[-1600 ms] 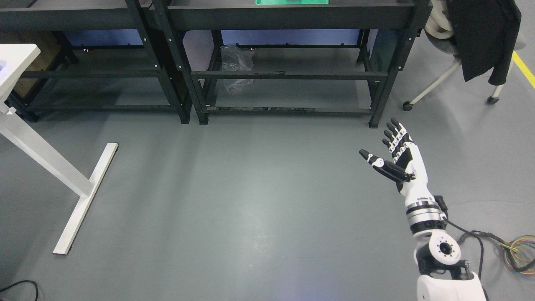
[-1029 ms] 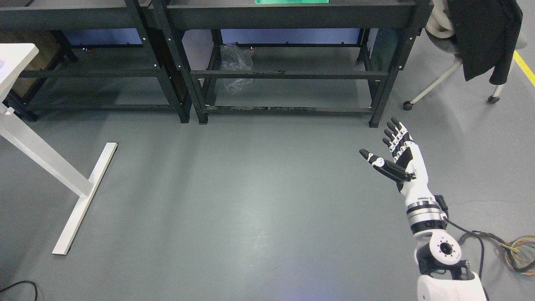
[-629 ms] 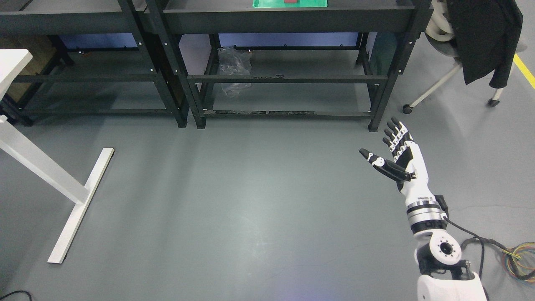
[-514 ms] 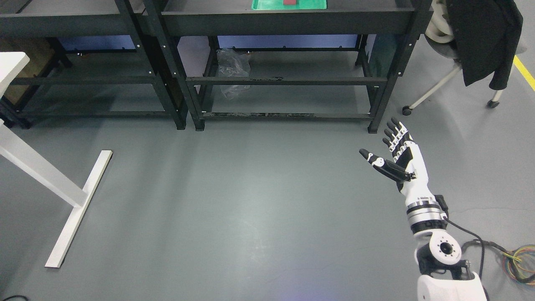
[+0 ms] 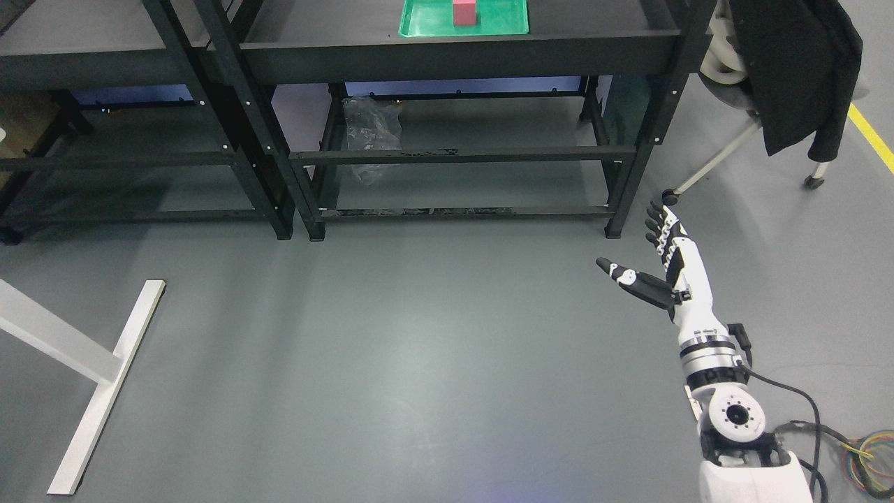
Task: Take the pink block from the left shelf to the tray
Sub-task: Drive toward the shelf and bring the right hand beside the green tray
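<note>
Pink block (image 5: 464, 12) stands upright in the green tray (image 5: 419, 29), toward the middle of it, on the top level of the right-hand black shelf (image 5: 447, 59). The block's upper part is cut off by the top edge of the head view. A second black shelf (image 5: 105, 66) stands just beside it on the left; its visible top surface is bare.

Right hand (image 5: 660, 269) hangs over the grey floor (image 5: 391, 349), in front of the right shelf's front right leg and well apart from tray and block. Fingers (image 5: 658, 220) are extended and spread, thumb (image 5: 618, 271) splayed out to the left, palm holding nothing. White forearm and wrist joint enter from the lower right corner, with a black cable (image 5: 789, 395) trailing from the wrist down to a bundle of coloured wires (image 5: 869, 461) on the floor.

Crumpled clear plastic bag (image 5: 374, 136) lies on the lower level of the right shelf. Chair (image 5: 733, 105) with a black jacket (image 5: 796, 70) draped over it stands to the right of the shelf. White stand foot (image 5: 105, 384) rests on the floor at lower left. Yellow floor line (image 5: 869, 136) runs at the right edge.
</note>
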